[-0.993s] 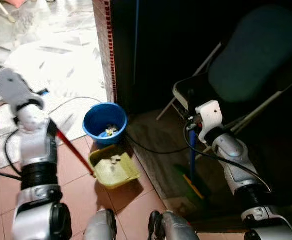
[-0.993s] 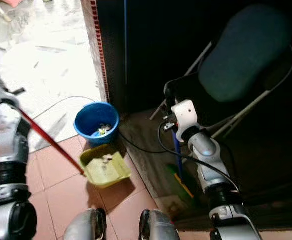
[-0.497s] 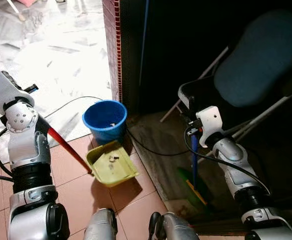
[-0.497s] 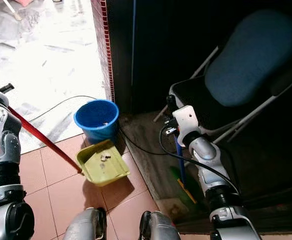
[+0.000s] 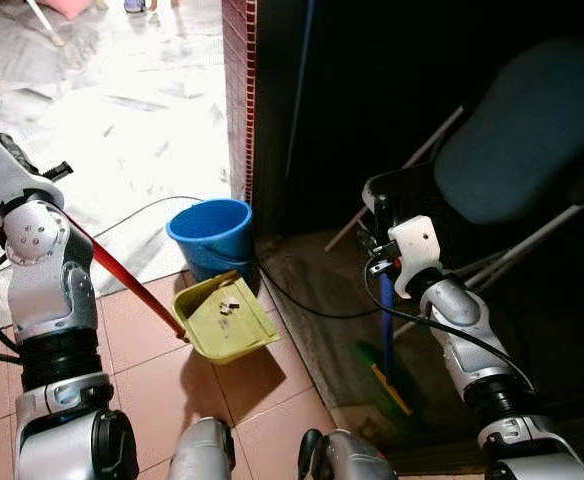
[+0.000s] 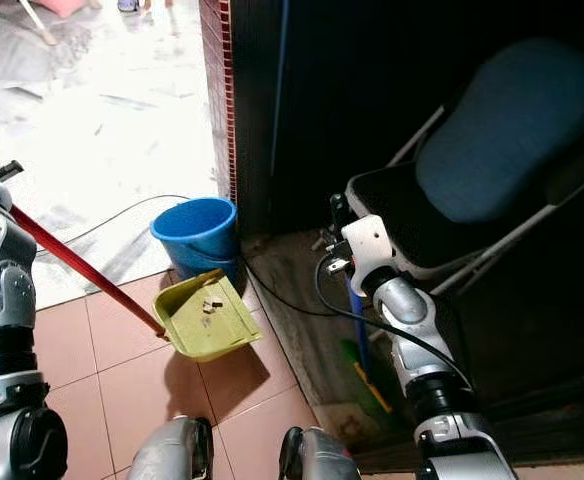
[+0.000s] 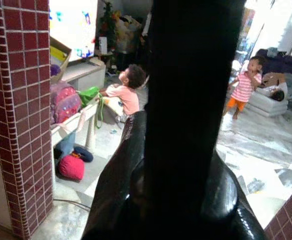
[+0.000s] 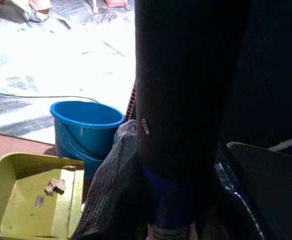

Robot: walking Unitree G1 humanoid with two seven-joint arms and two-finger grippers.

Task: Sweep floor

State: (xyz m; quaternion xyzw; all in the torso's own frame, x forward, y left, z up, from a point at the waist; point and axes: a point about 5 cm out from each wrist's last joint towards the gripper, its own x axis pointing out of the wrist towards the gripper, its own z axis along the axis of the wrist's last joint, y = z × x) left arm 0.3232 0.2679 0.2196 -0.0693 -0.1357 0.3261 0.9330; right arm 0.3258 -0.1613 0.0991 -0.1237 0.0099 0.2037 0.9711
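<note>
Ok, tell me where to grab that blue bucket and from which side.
Grip the blue bucket by its open rim, on the side facing the bright floor, coming down from above. The yellow dustpan leans against its near side and the brick wall crowds the far one, so only that edge looks free.

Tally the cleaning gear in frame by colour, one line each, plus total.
Blue: 2 (bucket, broom handle)
Yellow-green: 1 (dustpan)
Total: 3
</note>
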